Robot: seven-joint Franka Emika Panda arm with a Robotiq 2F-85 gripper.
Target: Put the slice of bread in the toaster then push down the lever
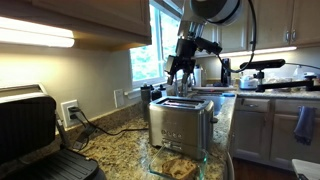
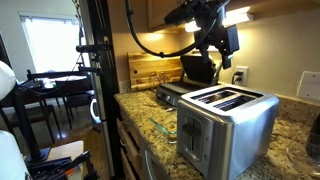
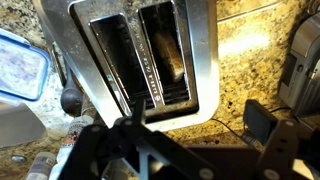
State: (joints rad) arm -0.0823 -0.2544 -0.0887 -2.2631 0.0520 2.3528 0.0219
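Observation:
The brushed-steel toaster [image 1: 181, 122] stands on the granite counter and shows in both exterior views [image 2: 226, 126]. In the wrist view I look straight down on its two slots [image 3: 135, 55]. A golden-brown surface, seemingly the slice of bread [image 3: 177, 68], sits down inside the slot on the right. The toaster's black lever knob [image 3: 70, 99] sticks out at its left end. My gripper [image 3: 196, 125] hangs a little above the toaster [image 1: 180, 66] [image 2: 214, 50]. Its fingers are spread wide and hold nothing.
A black-and-silver grill press [image 1: 30, 130] stands on the counter beyond the toaster [image 2: 186, 82]. A glass container [image 1: 176, 164] lies by the toaster. A wooden board [image 2: 152, 70] leans on the wall. Cabinets hang overhead.

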